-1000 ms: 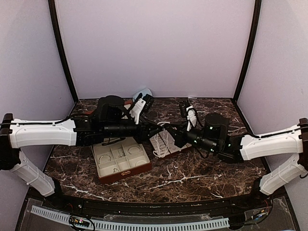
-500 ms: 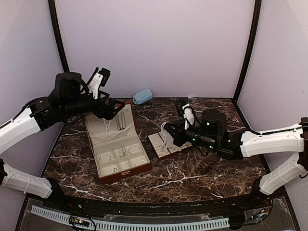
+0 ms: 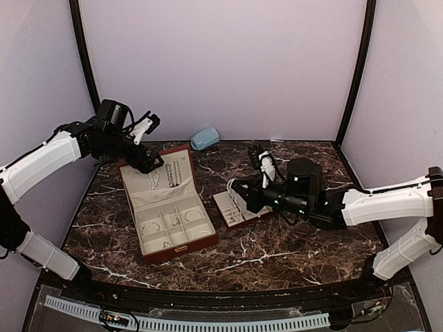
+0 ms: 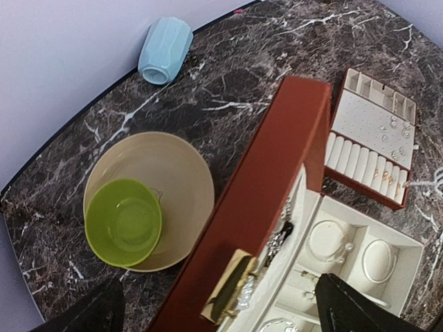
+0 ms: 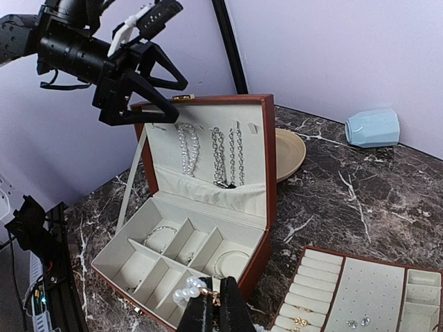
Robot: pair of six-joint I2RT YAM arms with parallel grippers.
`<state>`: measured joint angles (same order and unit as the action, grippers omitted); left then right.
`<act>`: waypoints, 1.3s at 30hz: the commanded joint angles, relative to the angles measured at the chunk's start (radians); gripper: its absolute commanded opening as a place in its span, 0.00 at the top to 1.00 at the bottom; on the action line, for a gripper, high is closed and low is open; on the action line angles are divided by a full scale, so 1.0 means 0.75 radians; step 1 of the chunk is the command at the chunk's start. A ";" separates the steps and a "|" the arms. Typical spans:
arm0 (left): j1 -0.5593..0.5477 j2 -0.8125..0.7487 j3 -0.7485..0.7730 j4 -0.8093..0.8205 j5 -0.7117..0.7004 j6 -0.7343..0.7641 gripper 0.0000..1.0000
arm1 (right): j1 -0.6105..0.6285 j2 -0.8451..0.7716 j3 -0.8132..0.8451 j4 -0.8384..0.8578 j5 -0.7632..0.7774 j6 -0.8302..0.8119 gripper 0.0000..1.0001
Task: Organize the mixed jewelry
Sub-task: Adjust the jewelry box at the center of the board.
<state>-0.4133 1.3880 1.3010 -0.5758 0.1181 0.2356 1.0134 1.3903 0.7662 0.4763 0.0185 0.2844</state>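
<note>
Several bead strands hang in the lid of the case, bangles lie in its compartments, and earrings sit in the tray beside it. Our right gripper is pinched tight on a pearl strand; a long loop hangs from its tips. Our left gripper hangs spread wide above the lid's edge, holding nothing. We judge the strand light, limp and slippery, apt to swing and tangle, so we would grip it near the clasp.
</note>
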 commanded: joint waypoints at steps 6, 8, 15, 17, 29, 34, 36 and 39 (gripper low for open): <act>0.086 0.012 -0.110 0.047 -0.001 0.083 0.01 | -0.005 -0.010 -0.039 0.137 -0.052 0.056 1.00; 0.104 -0.002 -0.141 0.052 0.009 0.086 0.02 | -0.006 -0.007 -0.040 0.145 -0.059 0.058 1.00; 0.136 -0.064 -0.223 0.123 0.098 0.086 0.10 | -0.005 0.012 -0.032 0.153 -0.073 0.069 1.00; 0.137 -0.061 -0.225 0.130 0.107 0.089 0.15 | -0.005 0.019 -0.030 0.157 -0.082 0.077 1.00; 0.138 -0.043 -0.236 0.154 0.126 0.114 0.46 | -0.005 0.038 -0.013 0.154 -0.101 0.088 1.00; 0.138 -0.027 -0.244 0.171 0.153 0.121 0.54 | -0.003 0.034 0.031 0.096 -0.111 0.058 1.00; 0.138 -0.024 -0.244 0.172 0.155 0.124 0.54 | -0.003 0.029 0.041 0.078 -0.110 0.046 1.00; 0.138 -0.038 -0.250 0.185 0.180 0.123 0.46 | -0.004 0.028 0.055 0.059 -0.109 0.035 1.00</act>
<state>-0.3065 1.3624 1.1427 -0.4488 0.2207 0.3370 1.0134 1.4105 0.7696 0.5156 -0.0532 0.3317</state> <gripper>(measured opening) 0.499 0.020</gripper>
